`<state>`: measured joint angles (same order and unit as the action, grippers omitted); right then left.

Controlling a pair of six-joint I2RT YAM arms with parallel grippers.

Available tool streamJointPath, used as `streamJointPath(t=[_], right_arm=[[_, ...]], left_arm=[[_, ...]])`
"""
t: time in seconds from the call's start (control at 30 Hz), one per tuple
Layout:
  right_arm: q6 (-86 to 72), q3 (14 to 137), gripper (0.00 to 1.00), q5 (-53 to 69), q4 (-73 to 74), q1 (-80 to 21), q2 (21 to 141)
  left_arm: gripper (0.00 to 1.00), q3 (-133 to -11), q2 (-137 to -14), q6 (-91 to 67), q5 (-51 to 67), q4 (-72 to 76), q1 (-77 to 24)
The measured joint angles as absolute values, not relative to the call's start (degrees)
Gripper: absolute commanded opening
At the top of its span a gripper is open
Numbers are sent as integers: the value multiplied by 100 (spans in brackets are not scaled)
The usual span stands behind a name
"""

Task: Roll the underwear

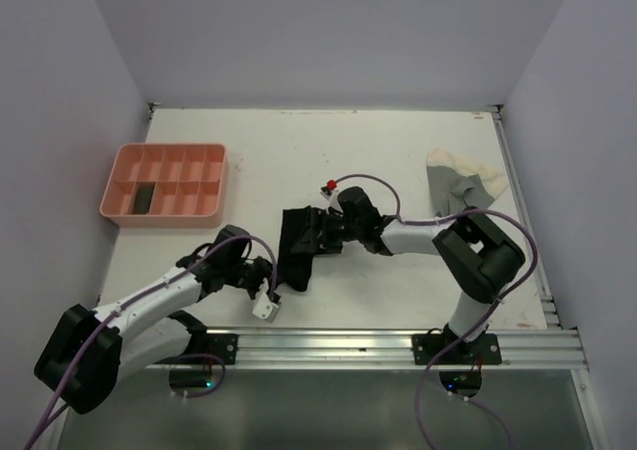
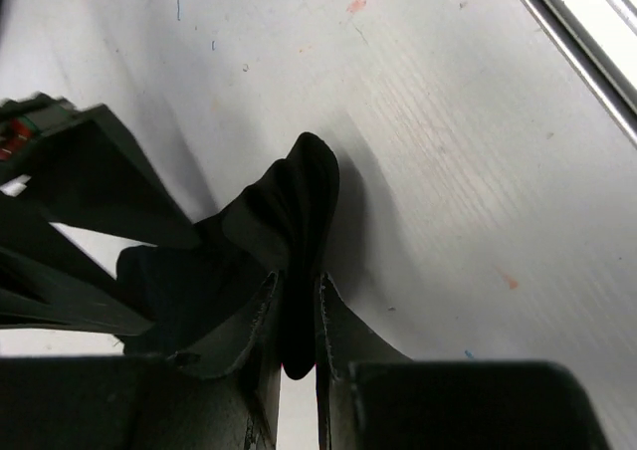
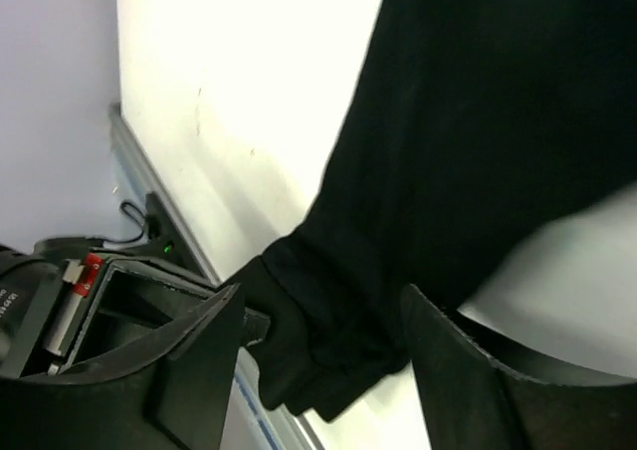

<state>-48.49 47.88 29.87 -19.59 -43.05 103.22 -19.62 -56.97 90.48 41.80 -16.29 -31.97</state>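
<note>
A piece of black underwear [image 1: 296, 249] lies crumpled in the middle of the white table, between both grippers. My left gripper [image 1: 276, 277] is at its near edge; in the left wrist view it [image 2: 297, 316] is shut on a raised fold of the black cloth [image 2: 299, 201]. My right gripper [image 1: 315, 233] is at the cloth's far right side. In the right wrist view its jaws [image 3: 323, 321] stand open, with a bunched edge of the underwear [image 3: 338, 331] lying between them. A cream and grey underwear pile [image 1: 464, 176] lies at the back right.
A pink compartment tray [image 1: 119, 209] stands at the back left, with a black roll [image 1: 142, 197] in one compartment. A metal rail [image 1: 398, 342] runs along the near edge. White walls close the table in on the left, the back and the right.
</note>
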Motion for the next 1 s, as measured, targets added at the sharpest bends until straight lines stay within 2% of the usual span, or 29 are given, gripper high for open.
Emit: streamJointPath(t=[0.1, 0.23, 0.4, 0.57, 0.77, 1.0], right_arm=[[-4506, 4788, 87, 2709, -1367, -4045, 9771], [-4016, 4786, 92, 2322, -687, -3747, 8945], [-3339, 4786, 92, 1929, 64, -3693, 7883], [-2668, 4777, 87, 1660, 620, -3701, 7183], [-1992, 4497, 81, 1601, 840, -3712, 6654], [-1245, 4213, 77, 1575, 856, -4165, 6532]], left_arm=[[0, -2375, -6055, 8641, 4261, -1990, -3197], [0, -2757, -6399, 8206, 4418, -2366, -3194], [0, -3328, -7096, 8005, 4779, -3070, -3100], [0, -4499, -8648, 8221, 5286, -4305, -2749], [0, -6176, -10735, 8650, 5970, -6036, -1938], [0, -7413, -12182, 8372, 6289, -7102, -1697]])
